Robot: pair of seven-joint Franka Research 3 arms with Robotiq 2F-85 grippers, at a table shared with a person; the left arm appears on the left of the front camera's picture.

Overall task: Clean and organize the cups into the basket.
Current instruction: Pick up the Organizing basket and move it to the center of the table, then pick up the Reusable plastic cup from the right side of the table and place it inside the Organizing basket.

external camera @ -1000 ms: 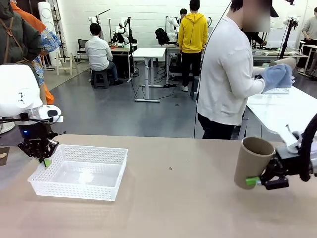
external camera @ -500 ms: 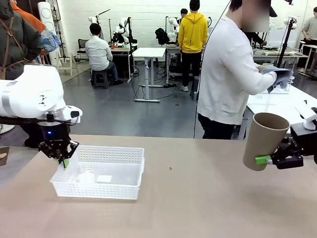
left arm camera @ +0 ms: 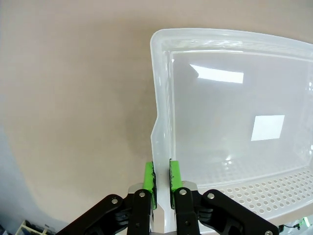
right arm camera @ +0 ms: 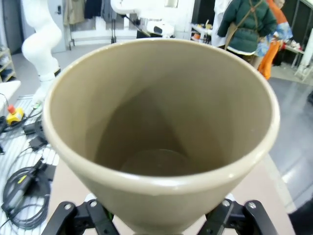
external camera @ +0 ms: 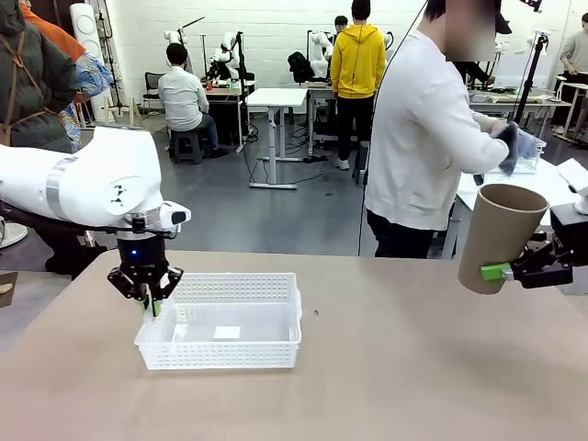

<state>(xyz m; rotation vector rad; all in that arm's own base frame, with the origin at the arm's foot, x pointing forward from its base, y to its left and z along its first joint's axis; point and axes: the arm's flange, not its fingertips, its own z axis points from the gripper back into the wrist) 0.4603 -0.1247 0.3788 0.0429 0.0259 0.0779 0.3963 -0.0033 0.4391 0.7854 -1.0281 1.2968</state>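
One basket (external camera: 220,355), now farther right; one cup (external camera: 501,234).

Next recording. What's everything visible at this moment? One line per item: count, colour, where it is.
basket: 1, white, on the table left of centre, no cup in it
cup: 1, brown, held in the air at the table's right edge, mouth up, nothing inside
table: 1, tan, across the foreground
cloth: 1, blue-grey, in one person's hands beyond the table, right
people: several, one in a white top standing at the far side, turned to the right
left gripper: 1, black with green pads, clamped on the basket's left rim
right gripper: 1, black with green pads, gripping the cup near its base
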